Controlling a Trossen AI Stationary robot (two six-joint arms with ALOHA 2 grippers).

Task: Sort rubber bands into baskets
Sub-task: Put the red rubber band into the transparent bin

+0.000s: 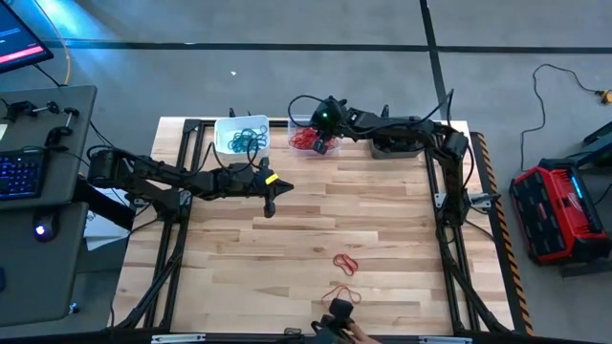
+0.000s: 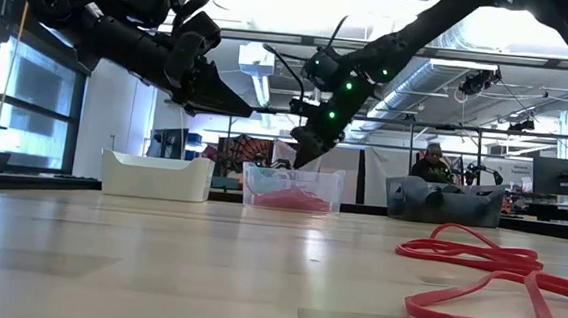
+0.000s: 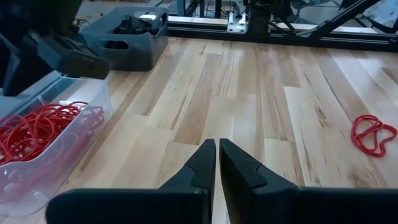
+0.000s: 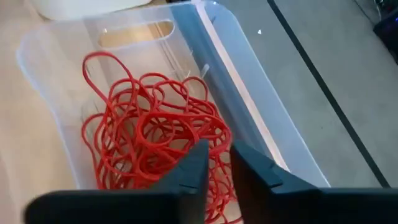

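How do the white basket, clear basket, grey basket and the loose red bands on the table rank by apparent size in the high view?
1. White basket
2. Grey basket, partly hidden by the right arm, so unsure against the clear one.
3. Clear basket, also partly hidden.
4. Loose red bands, plainly smallest.

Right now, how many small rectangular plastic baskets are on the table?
3, in a row along the table's far edge: the white plastic basket holding teal bands, the clear plastic basket holding red bands under the right gripper, and the dark grey plastic basket.

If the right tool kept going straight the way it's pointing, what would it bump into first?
Most likely the red rubber bands piled in the clear basket. The right tool hangs just above them, pointing down into the pile, though the gap is hard to judge.
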